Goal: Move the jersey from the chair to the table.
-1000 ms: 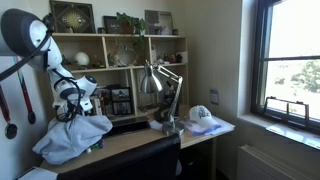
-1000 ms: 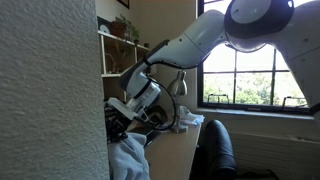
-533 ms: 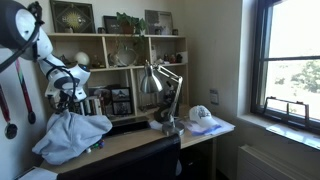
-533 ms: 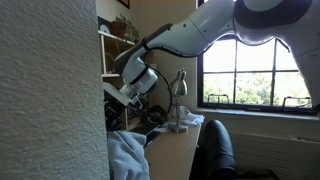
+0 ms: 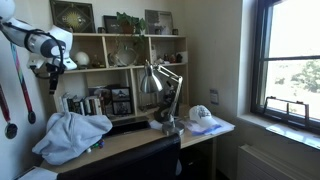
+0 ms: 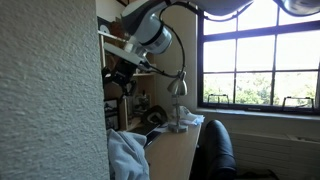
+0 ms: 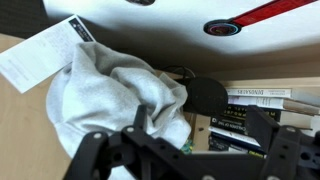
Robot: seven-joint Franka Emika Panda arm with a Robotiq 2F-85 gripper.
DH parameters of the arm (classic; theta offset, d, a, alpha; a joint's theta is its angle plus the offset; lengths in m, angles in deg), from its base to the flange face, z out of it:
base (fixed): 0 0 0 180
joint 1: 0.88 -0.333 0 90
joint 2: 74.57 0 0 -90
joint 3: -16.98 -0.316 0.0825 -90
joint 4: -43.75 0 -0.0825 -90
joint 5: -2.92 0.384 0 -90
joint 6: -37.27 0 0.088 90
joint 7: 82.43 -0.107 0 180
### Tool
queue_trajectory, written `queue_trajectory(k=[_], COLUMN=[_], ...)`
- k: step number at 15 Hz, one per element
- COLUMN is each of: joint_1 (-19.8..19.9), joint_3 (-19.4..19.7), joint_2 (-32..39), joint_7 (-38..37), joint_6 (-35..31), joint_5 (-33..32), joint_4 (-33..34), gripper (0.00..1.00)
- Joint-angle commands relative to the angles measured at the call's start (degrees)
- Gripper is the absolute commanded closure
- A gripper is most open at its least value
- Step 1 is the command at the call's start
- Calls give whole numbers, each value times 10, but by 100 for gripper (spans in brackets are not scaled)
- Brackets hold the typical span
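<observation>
The jersey (image 5: 75, 135) lies in a crumpled pale grey-white heap on the table (image 5: 140, 138), at its end near the shelf unit. It also shows in an exterior view as jersey (image 6: 125, 155) and from above in the wrist view as jersey (image 7: 110, 100). My gripper (image 5: 54, 68) hangs high above it, open, with nothing between its fingers; it appears too as gripper (image 6: 120, 76) and gripper (image 7: 200, 130). The dark chair (image 5: 130, 160) stands in front of the table, bare; its backrest shows as chair (image 6: 215, 150).
A silver desk lamp (image 5: 160, 88) and a white cap (image 5: 203, 117) stand further along the table. A shelf unit (image 5: 120, 62) with books (image 7: 255, 105) rises behind. A paper sheet (image 7: 45, 52) lies beside the jersey. A window (image 5: 295, 60) is at the side.
My gripper opened and let go of the jersey, then rose well above it. The jersey has settled into a heap on the table.
</observation>
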Motion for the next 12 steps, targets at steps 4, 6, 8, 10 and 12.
queue_trajectory(k=[4,6,8,10,12], joint_1=[62,89,117,145,178], joint_3=[6,2,-4,-12,-26], joint_2=[-210,-251,-284,-311,-326], joint_7=[-41,-45,-47,-57,-92], joint_6=[-19,-39,-60,-76,-83], joint_5=[-129,-167,-212,-263,-318], joint_4=[-127,-159,-190,-216,-231], gripper=[0,0,0,0,0])
